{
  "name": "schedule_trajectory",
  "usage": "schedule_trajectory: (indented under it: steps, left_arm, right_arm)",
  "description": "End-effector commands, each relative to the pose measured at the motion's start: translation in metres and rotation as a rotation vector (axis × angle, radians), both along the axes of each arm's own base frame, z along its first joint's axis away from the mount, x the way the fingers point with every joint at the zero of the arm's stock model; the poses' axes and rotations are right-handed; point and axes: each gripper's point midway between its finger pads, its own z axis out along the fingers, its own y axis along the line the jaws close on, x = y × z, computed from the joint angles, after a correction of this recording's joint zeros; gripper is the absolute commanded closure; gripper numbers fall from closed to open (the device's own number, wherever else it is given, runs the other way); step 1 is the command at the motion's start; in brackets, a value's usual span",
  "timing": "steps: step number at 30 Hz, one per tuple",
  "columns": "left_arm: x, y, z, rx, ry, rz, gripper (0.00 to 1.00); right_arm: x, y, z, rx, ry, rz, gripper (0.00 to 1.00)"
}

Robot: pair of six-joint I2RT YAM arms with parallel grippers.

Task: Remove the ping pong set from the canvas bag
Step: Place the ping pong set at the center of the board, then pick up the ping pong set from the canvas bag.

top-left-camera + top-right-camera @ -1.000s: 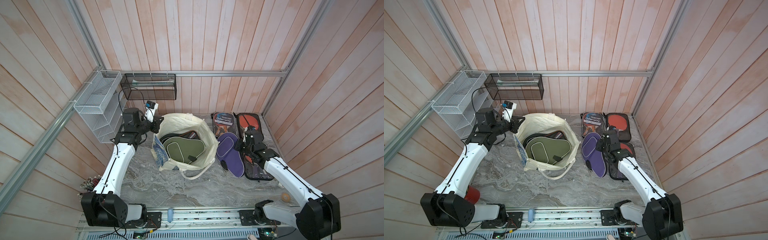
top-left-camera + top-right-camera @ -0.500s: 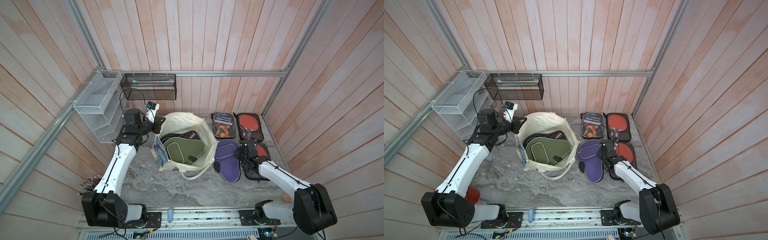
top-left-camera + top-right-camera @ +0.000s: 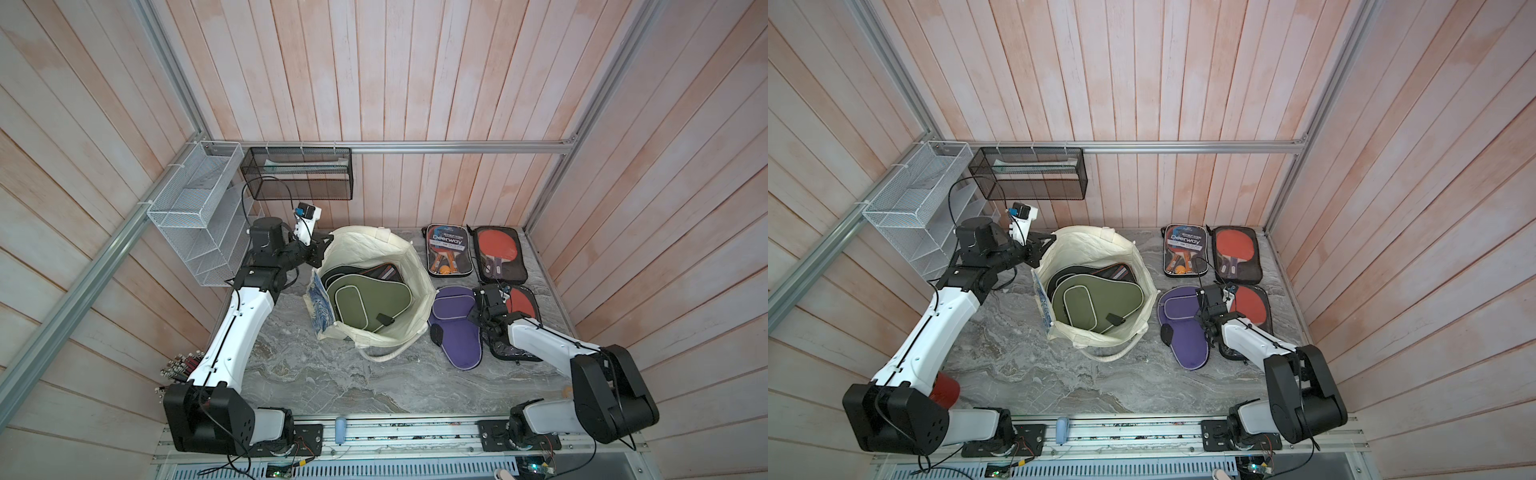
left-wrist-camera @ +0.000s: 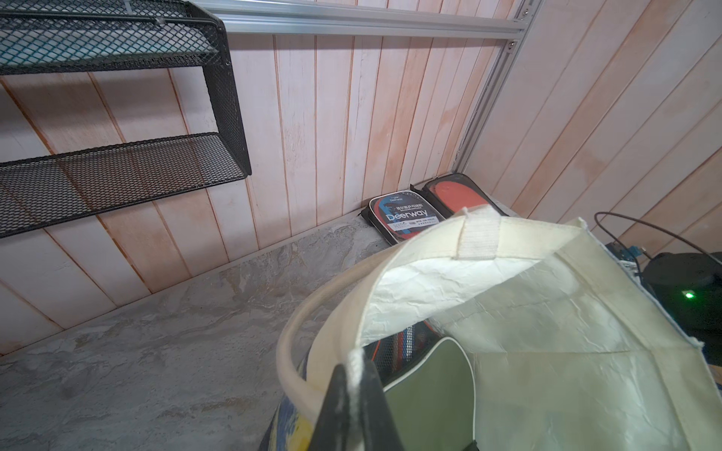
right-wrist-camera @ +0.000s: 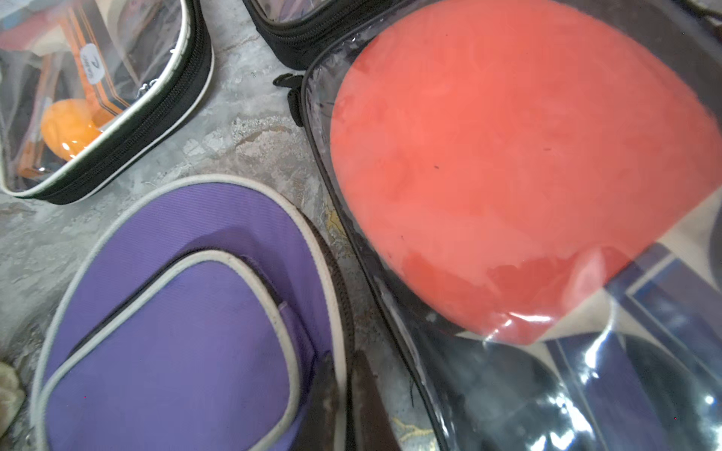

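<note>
The cream canvas bag [image 3: 376, 245] [image 3: 1100, 245] stands open at mid-table, its blue-and-yellow print facing left. My left gripper [image 3: 322, 249] [image 3: 1044, 249] [image 4: 355, 375] is shut on the bag's rim [image 4: 547, 332], beside a rope handle. Inside lie a green paddle case [image 3: 365, 297] [image 3: 1096, 301] [image 4: 429, 390] and a dark case under it. A purple ping pong set case [image 3: 453, 328] [image 3: 1183, 328] [image 5: 176, 312] lies flat on the table, right of the bag. My right gripper [image 3: 480, 305] [image 3: 1202, 305] [image 5: 347, 371] is shut on its piped right edge.
A Deerway paddle case [image 3: 449, 249] and a clear case with a red paddle [image 3: 498, 253] lie at the back right. Another clear case [image 3: 519, 307] lies just right of the purple one. A white wire rack [image 3: 199, 216] and a black mesh shelf [image 3: 297, 174] hang at the back left.
My right gripper has carried the purple case down and toward the front, from tilted beside the bag to flat on the table. The left arm has held still.
</note>
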Motion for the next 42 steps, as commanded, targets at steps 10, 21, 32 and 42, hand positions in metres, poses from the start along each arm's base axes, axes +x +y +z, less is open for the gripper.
schedule_trajectory:
  steps: [10,21,32,42]
  left_arm:
    - [-0.006,-0.008,0.033,-0.021,-0.114,-0.045,1.0]
    - [-0.008,-0.009,0.035,-0.018,-0.118,-0.045,1.0]
    - [-0.009,-0.01,0.035,-0.032,-0.115,-0.051,1.0]
    - [-0.004,-0.01,0.035,-0.037,-0.099,-0.039,1.0]
  right_arm:
    - [0.024,-0.006,0.029,-0.049,-0.057,-0.03,0.51]
    - [0.045,0.01,0.097,-0.066,-0.18,0.121,0.04]
    - [0.053,0.144,0.318,-0.123,-0.625,0.941,0.01]
    - [-0.054,0.319,0.362,0.02,-0.769,1.664,0.0]
